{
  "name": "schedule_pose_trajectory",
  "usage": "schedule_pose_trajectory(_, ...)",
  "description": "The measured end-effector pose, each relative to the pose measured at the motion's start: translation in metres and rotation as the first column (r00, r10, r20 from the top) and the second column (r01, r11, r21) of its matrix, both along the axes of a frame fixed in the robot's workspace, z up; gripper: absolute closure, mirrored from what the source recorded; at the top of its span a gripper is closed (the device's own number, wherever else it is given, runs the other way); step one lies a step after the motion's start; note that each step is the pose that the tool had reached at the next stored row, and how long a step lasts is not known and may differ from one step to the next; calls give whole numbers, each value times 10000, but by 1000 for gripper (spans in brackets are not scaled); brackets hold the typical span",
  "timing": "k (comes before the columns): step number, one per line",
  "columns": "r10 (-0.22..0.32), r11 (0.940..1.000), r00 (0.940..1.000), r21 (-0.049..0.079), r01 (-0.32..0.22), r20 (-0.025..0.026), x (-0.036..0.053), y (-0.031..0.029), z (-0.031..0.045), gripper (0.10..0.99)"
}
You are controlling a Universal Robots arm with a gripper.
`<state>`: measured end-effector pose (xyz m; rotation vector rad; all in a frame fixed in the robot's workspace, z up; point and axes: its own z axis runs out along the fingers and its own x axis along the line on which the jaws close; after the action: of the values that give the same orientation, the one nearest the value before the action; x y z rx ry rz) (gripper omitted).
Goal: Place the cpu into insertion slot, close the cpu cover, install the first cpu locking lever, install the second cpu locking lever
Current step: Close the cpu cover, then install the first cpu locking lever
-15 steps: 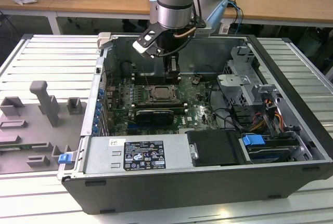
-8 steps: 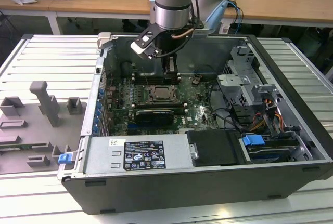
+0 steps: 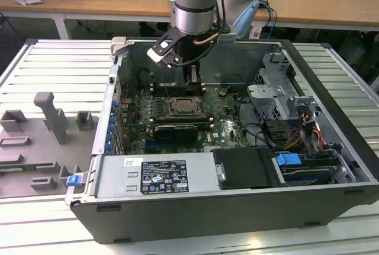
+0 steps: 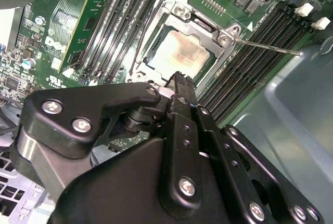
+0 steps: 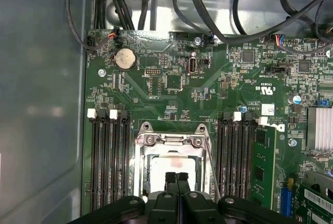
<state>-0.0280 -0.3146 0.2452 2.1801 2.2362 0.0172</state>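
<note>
The cpu [image 4: 182, 52], a silvery square chip, lies in the socket on the green motherboard [image 5: 171, 81]. The cpu cover [image 4: 205, 24], a metal frame, lies flat around it. In the first wrist view the cover [image 5: 169, 141] frames the cpu [image 5: 161, 168] too. One thin locking lever [image 4: 268, 46] sticks out sideways from the socket, away from its edge. My gripper [image 4: 179, 80] hangs just above the socket [image 3: 186, 108], its black fingers pressed together with nothing between them. The gripper [image 5: 177, 176] sits over the chip's near edge, and the gripper [image 3: 192, 81] hovers inside the open case.
Memory slots [image 5: 106, 156] run along both sides of the socket, with one green module [image 5: 263, 167] fitted. Black cables [image 5: 208, 16] cross the board's far end. The case wall [image 4: 291, 109] is close by. Drive cages [image 3: 278, 89] and a power supply [image 3: 160, 175] fill the case.
</note>
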Motion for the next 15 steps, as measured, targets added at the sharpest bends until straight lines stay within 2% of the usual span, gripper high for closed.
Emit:
schedule_pose_trajectory(4,0,10000,10000,-1,0,0,-14,-1,-12,980)
schedule_pose_trajectory(15,0,10000,10000,0,0,0,-139,-12,-27,980)
